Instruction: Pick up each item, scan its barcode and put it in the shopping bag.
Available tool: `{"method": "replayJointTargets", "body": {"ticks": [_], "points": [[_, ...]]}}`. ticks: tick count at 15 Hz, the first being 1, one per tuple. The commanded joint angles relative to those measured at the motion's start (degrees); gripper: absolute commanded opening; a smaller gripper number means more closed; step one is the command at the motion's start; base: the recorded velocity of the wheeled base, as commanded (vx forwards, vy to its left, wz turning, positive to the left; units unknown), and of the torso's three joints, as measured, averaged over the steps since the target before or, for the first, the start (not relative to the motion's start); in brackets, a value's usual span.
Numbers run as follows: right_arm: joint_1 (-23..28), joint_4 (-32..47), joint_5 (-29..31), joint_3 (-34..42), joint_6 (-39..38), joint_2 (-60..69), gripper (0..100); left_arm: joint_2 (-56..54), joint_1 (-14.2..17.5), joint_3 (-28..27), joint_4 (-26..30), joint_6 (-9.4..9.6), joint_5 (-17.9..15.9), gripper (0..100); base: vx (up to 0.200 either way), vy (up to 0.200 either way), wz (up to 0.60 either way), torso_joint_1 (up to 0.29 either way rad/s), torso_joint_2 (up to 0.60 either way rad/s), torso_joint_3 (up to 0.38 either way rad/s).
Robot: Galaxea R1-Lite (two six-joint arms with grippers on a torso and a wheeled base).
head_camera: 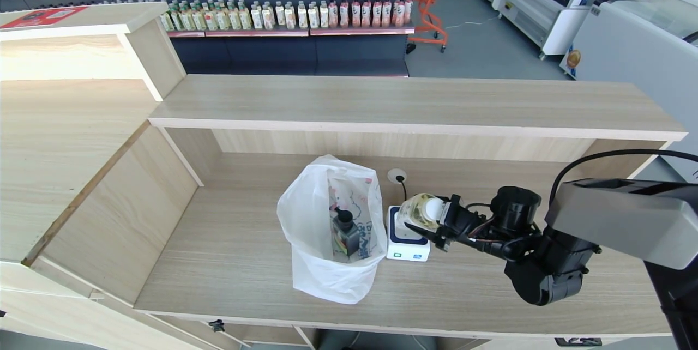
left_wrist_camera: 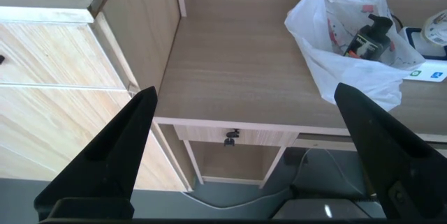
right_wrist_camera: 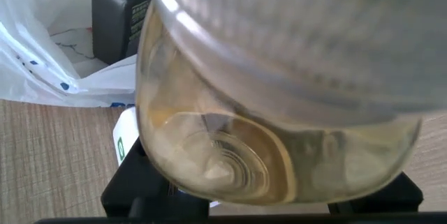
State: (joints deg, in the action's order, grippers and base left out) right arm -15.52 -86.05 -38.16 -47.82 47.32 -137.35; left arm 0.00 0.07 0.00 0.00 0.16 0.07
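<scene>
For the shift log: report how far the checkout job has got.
Done: a dark pump bottle already stands in the bag. In hand: the right gripper holds a clear bottle just above the scanner. Left: that bottle has not yet gone into the bag.

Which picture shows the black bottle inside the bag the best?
The head view: it looks down into the shopping bag and shows the black pump bottle inside, pump and all. The left wrist view shows it nearer the picture's edge. The right wrist view catches just its dark body behind the held clear bottle.
</scene>
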Motion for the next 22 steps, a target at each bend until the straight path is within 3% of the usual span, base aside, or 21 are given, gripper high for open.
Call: {"method": "replayJointTargets", "body": {"ticks": [1,12,14,17,20,22], "points": [[-0.1,0.0,-0.3,-1.0,0.0,-1.3,0,0.1,0.0,0.0,0.0,0.02,0.0,100,0.000,0.000,0.00,0.000,0.00,0.000],[0.3,-0.5,-2.8,-2.6,0.5,-0.6,0,0.1,0.0,0.0,0.0,0.02,0.0,100,0.000,0.000,0.00,0.000,0.00,0.000],[0.3,-0.7,-1.7,-2.3,-11.1,6.1,0,0.1,0.0,0.0,0.0,0.02,0.0,100,0.000,0.000,0.00,0.000,0.00,0.000],[0.0,2.0,10.4,0.4,-31.3,16.0,0,0.1,0.0,0.0,0.0,0.02,0.0,100,0.000,0.000,0.00,0.000,0.00,0.000],[-2.6,14.6,19.3,-1.7,-38.2,19.9,0,0.1,0.0,0.0,0.0,0.02,0.0,100,0.000,0.000,0.00,0.000,0.00,0.000],[-5.8,16.4,21.2,-4.7,-42.2,17.6,0,0.1,0.0,0.0,0.0,0.02,0.0,100,0.000,0.000,0.00,0.000,0.00,0.000]]}}
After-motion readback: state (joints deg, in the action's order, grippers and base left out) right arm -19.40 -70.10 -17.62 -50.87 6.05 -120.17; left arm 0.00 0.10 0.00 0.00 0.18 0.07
